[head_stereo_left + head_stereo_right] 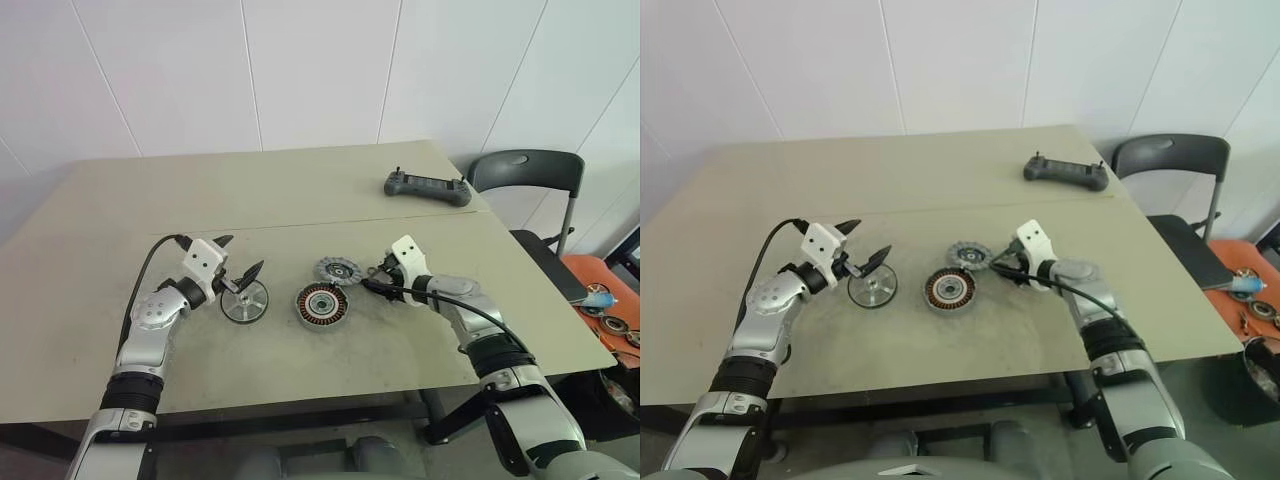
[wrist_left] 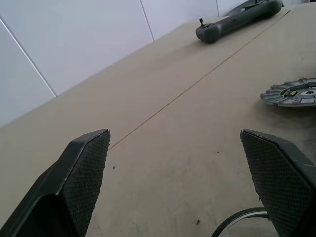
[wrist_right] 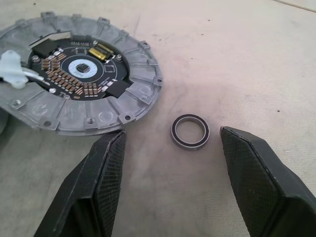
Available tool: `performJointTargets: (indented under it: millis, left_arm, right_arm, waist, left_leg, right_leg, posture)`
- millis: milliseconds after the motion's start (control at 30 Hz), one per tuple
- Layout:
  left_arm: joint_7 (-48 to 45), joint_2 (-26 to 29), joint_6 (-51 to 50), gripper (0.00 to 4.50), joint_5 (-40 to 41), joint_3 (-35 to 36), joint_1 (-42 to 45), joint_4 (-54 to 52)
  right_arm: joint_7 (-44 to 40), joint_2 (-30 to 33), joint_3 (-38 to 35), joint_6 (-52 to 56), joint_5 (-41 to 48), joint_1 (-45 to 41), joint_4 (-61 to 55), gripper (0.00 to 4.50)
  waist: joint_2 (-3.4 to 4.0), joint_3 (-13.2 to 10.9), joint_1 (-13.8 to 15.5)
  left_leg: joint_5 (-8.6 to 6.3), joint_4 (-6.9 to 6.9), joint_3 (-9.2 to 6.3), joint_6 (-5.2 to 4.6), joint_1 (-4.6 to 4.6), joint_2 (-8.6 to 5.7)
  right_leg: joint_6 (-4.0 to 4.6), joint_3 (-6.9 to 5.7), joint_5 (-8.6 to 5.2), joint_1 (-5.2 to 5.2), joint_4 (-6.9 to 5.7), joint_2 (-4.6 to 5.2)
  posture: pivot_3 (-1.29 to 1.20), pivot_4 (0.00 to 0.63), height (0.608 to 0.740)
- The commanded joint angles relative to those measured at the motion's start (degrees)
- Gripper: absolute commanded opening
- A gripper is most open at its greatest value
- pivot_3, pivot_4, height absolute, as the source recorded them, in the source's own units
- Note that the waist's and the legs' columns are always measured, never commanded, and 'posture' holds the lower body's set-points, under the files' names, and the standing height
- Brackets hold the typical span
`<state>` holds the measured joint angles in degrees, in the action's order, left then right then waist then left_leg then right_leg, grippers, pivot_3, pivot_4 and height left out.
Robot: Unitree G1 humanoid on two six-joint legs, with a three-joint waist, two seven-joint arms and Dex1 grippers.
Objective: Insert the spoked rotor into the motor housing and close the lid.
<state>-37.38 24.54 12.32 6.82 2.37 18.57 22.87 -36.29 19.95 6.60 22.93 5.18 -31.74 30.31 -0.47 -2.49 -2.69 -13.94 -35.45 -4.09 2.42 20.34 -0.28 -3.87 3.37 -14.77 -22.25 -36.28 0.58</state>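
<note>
Roughly centred on the table (image 1: 120,300), three round parts lie in a loose cluster; the spoked rotor (image 1: 245,301), a flat silver disc, lies on the left; the motor housing (image 1: 321,306) with its copper windings sits just to the right of it, the two near each other but not touching; a ribbed gray cover plate (image 3: 79,69) carrying a small circuit board lies just behind the housing, toward the far right.

The left gripper (image 1: 238,270) hovers just above and behind the rotor, jaws spread wide and empty, pointing level toward the right; the rotor sits below and slightly nearer than the fingertips, but the coming move seems to turn on the right gripper closing its jaws; being flat and round, the disc offers no long axis, only a thin edge to pinch.

The right gripper (image 3: 170,163) points down at the table beside the cover plate, jaws partly open and holding nothing; a small black bearing ring (image 3: 190,132) lies loose on the table between and just beyond its fingertips.

By position the left arm is clearly nearer the rotor, the right nearer the cover plate; the housing lies between them, open face up, with the rotor not yet inserted; a dark handheld controller (image 1: 427,187) rests far right, well apart.
</note>
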Motion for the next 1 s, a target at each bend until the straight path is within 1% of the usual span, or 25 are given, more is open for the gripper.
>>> performJointTargets:
  millis: [33, 133, 167, 267, 300, 333, 367, 433, 567, 700, 800, 833, 900, 1000]
  left_arm:
    - [-0.36, 0.35, 1.07, 4.5, 0.12, 0.09, 1.09, -1.27]
    - [-0.4, 0.33, 0.92, 4.5, 0.12, 0.03, 0.94, -1.74]
    - [-0.38, 0.35, 0.87, 4.5, 0.07, 0.01, 0.94, -1.8]
    - [-0.35, 0.42, 0.78, 4.5, 0.02, -0.02, 0.78, -2.05]
    - [-0.33, 0.44, 0.78, 4.5, 0.03, -0.02, 0.67, -2.15]
    - [-0.32, 0.45, 0.79, 4.5, 0.04, -0.02, 0.6, -2.22]
    - [-0.28, 0.46, 0.8, 4.5, 0.03, -0.02, 0.59, -2.21]
    - [-0.21, 0.51, 0.82, 4.5, 0.05, -0.07, 0.61, -2.17]
    - [-0.1, 0.53, 0.99, 4.5, 0.11, -0.09, 0.51, -2.21]
    - [-0.08, 0.5, 0.99, 4.5, 0.31, 0.07, 0.6, -2.15]
    - [-0.07, 0.66, 0.82, 4.5, 0.39, 0.26, 0.97, -1.77]
    - [-0.11, 0.65, 0.9, 4.5, 0.47, 0.32, 1.17, -1.44]
    - [-0.23, 0.68, 0.93, 4.5, 0.62, 0.4, 1.41, -1.11]
    - [-0.23, 0.81, 0.64, 4.5, 0.63, 0.42, 1.47, -1.16]
  right_arm:
    - [2.0, -1.61, -0.45, 1.29, -0.55, -1.35, 1.27, 3.16]
    - [1.95, -2.47, -0.45, 3.06, -0.33, -1.55, 1.95, 3.16]
    - [2.2, -2.59, -0.41, 3.26, -0.55, -1.59, 2.31, 2.99]
    - [2.49, -2.73, -0.4, 3.35, -0.95, -1.54, 2.66, 2.3]
    - [2.26, -2.72, -0.36, 3.39, -0.92, -1.45, 2.52, 1.95]
    - [2.1, -2.71, -0.34, 3.42, -0.89, -1.39, 2.43, 1.68]
    - [1.9, -2.72, -0.32, 3.44, -0.87, -1.37, 2.28, 1.29]
    - [1.7, -2.76, -0.34, 3.46, -0.92, -1.37, 2.14, 0.71]
    - [1.9, -2.39, -0.78, 2.85, -0.92, -1.33, 1.31, 0.68]
    - [3.63, -2.48, -3.81, 0.17, 0.53, -2.65, 0.89, 0.68]
    - [8.5, -3.9, -9.17, -5.21, 3.13, -5.89, 0.08, 0.68]
    - [8.16, -4.65, -10.45, -5.57, 4.85, -6.67, -1.56, 0.68]
    - [3.77, -6.24, -11.11, -2.69, 9.66, -6.73, -7.01, 0.68]
    - [-7.25, -6.08, -5.94, 5.21, 15.9, -3.36, -18.85, 0.68]
  waist:
    - [0.0, 0.0, -0.07]
    - [-0.01, 0.01, -0.17]
    - [-0.02, 0.01, -0.21]
    - [-0.02, 0.02, -0.33]
    - [-0.02, 0.02, -0.34]
    - [-0.03, 0.02, -0.37]
    - [-0.03, 0.02, -0.4]
    - [-0.03, 0.02, -0.44]
    - [-0.03, 0.02, -0.44]
    - [0.0, 0.0, -0.38]
    - [0.07, -0.04, -0.15]
    - [0.09, -0.06, -0.08]
    - [0.09, -0.06, -0.11]
    - [0.09, -0.05, -0.04]
  left_leg:
    - [0.0, 0.0, 0.0, 0.0, -0.02, 0.0]
    - [0.0, -0.01, 0.01, 0.0, -0.06, 0.0]
    - [0.0, 0.0, 0.01, 0.0, -0.07, 0.01]
    - [0.0, -0.01, 0.0, 0.0, -0.08, 0.01]
    - [0.0, 0.0, 0.0, 0.0, -0.08, 0.01]
    - [0.0, 0.0, 0.0, 0.0, -0.07, 0.01]
    - [0.0, 0.0, 0.0, 0.0, -0.07, 0.01]
    - [0.0, -0.01, 0.0, 0.0, -0.07, 0.01]
    - [0.0, -0.04, 0.0, 0.0, -0.06, 0.01]
    - [0.0, -0.04, 0.0, 0.0, -0.02, 0.01]
    - [0.0, -0.03, 0.0, 0.0, 0.06, 0.0]
    - [0.0, -0.03, 0.01, 0.0, 0.12, 0.0]
    - [0.0, 0.06, 0.06, 0.0, 0.11, -0.01]
    - [0.0, 0.27, 0.04, -0.01, 0.08, 0.02]
  right_leg:
    - [0.01, 0.01, 0.0, 0.0, -0.02, 0.0]
    - [0.04, 0.04, 0.02, 0.0, -0.06, -0.02]
    - [0.05, 0.04, 0.03, 0.0, -0.06, -0.03]
    - [0.07, 0.04, 0.04, 0.0, -0.07, -0.03]
    - [0.07, 0.04, 0.04, 0.0, -0.07, -0.03]
    - [0.07, 0.04, 0.04, 0.0, -0.07, -0.03]
    - [0.07, 0.04, 0.04, 0.0, -0.06, -0.03]
    - [0.06, 0.05, 0.04, 0.0, -0.06, -0.03]
    - [0.07, 0.05, 0.04, 0.01, -0.06, -0.03]
    - [0.06, 0.05, 0.04, -0.03, -0.06, -0.02]
    - [0.06, 0.05, 0.04, -0.09, -0.05, -0.02]
    - [0.05, 0.05, 0.05, -0.15, -0.05, -0.01]
    - [0.03, 0.11, 0.06, -0.21, -0.04, -0.02]
    - [-0.14, 0.13, 0.15, -0.26, -0.03, -0.05]
  posture:
    - [0.0, 0.0, 0.74]
    - [0.0, 0.0, 0.74]
    - [0.0, 0.0, 0.74]
    - [0.0, 0.0, 0.74]
    - [0.0, 0.0, 0.74]
    - [0.0, 0.0, 0.74]
    - [0.0, 0.0, 0.74]
    - [0.0, 0.0, 0.74]
    - [0.0, 0.0, 0.74]
    - [0.0, 0.0, 0.74]
    - [0.0, 0.0, 0.74]
    - [0.0, 0.0, 0.74]
    - [0.0, 0.0, 0.74]
    - [0.0, 0.0, 0.74]
